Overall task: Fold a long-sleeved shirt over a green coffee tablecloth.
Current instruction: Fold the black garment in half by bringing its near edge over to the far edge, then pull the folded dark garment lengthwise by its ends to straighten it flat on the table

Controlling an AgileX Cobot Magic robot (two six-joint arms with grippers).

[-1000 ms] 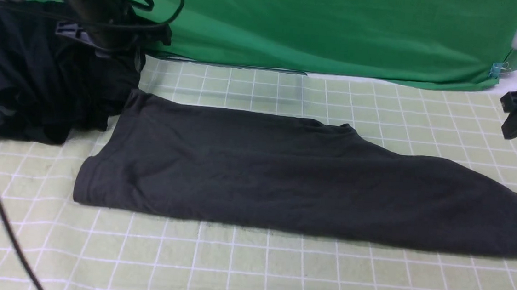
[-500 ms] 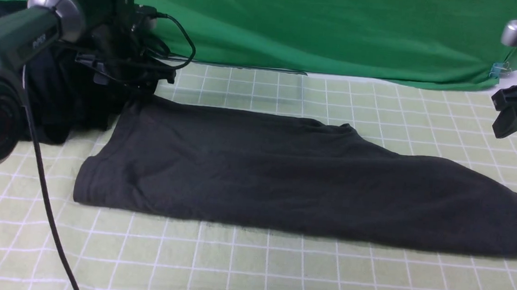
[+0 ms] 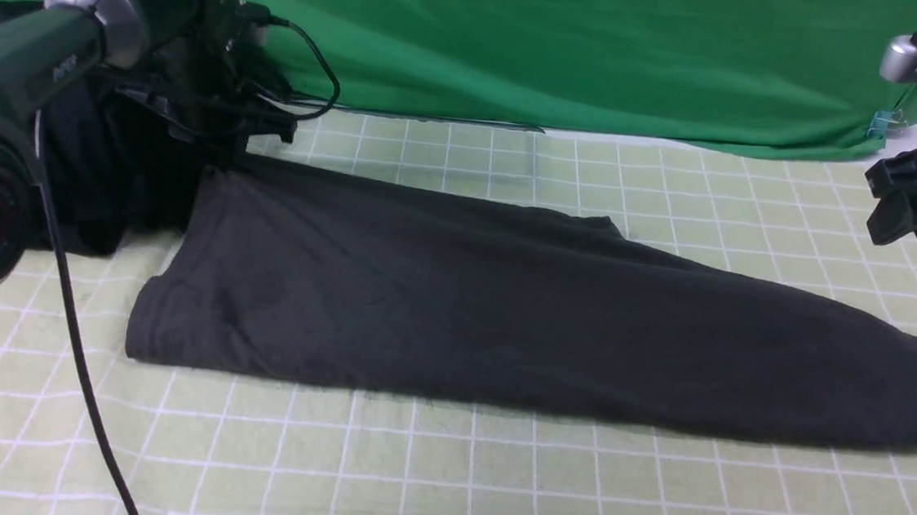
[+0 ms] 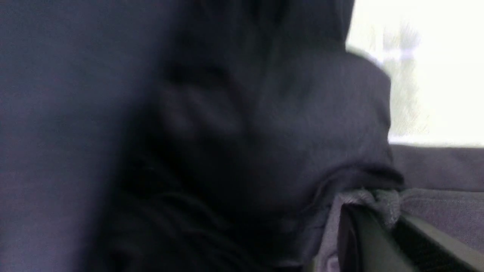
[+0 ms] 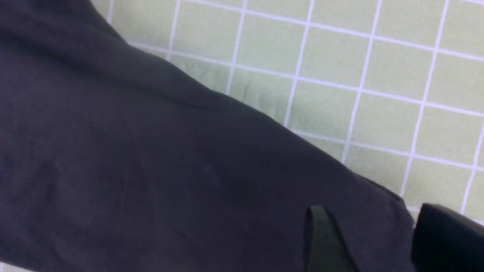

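Left gripper (image 3: 218, 140): clenched on far left corner of charcoal-grey soft jersey long-sleeved shirt (image 3: 503, 310). Left wrist view shows hem bunched against finger (image 4: 363, 241).
Right gripper (image 3: 916, 208): jaws apart, holding nothing, raised at far right, not touching shirt.
Shirt: folded into narrow band, long axis left-right, wide hem end left, tapered end right.
Lies mid pale yellowish-green white-grid tablecloth (image 3: 441, 477). Broad bare strip on near side, narrower strip on far side.
Black bulky garment bundle (image 3: 104, 180) just beside shirt's far left corner.
Plain deep-green backdrop cloth (image 3: 564, 53) hangs behind.
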